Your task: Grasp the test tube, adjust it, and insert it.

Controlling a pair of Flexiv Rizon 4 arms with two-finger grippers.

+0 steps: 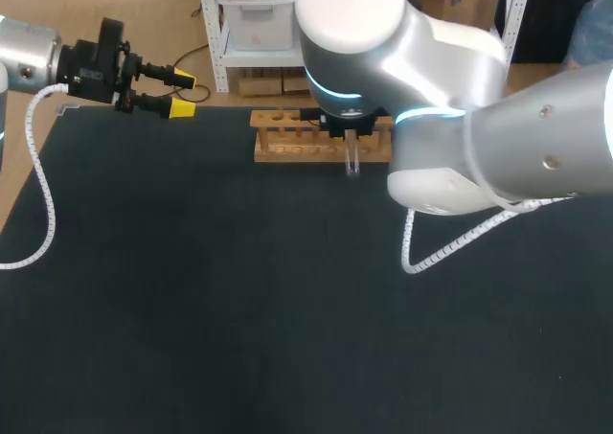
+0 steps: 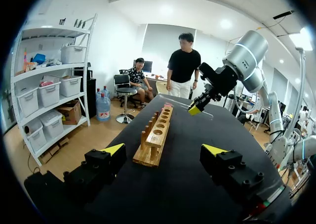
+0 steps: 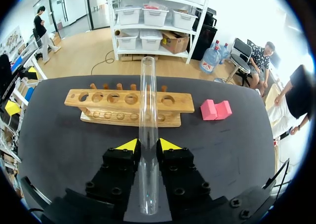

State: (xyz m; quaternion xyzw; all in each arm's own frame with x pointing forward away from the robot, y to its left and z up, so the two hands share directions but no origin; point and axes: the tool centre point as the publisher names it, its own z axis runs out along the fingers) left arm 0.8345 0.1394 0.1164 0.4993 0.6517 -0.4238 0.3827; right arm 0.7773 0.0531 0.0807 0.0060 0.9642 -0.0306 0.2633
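Fingers (image 1: 180, 108) of the left gripper (image 1: 182, 94) are standing wide apart at the far left corner of the table (image 1: 239, 309), grasping nothing and touching nothing. To their right, a wooden rack (image 1: 287, 147) is lying along the far edge, showing a row of round holes on top and short pegs along its far side. Over the rack's right part, the right gripper (image 3: 148, 145) is clenching the test tube (image 3: 147, 110) between its two yellow tips, one on each side. The tube is a clear, colourless glass cylinder, looking empty, with its open mouth pointing away from the gripper. It is running crosswise to the fingers and sticking out on both sides of the tips. The left wrist view is showing it raised in the air, clear of the rack. Just right of the rack, two pink blocks (image 3: 216, 109) are sitting together on the dark table.
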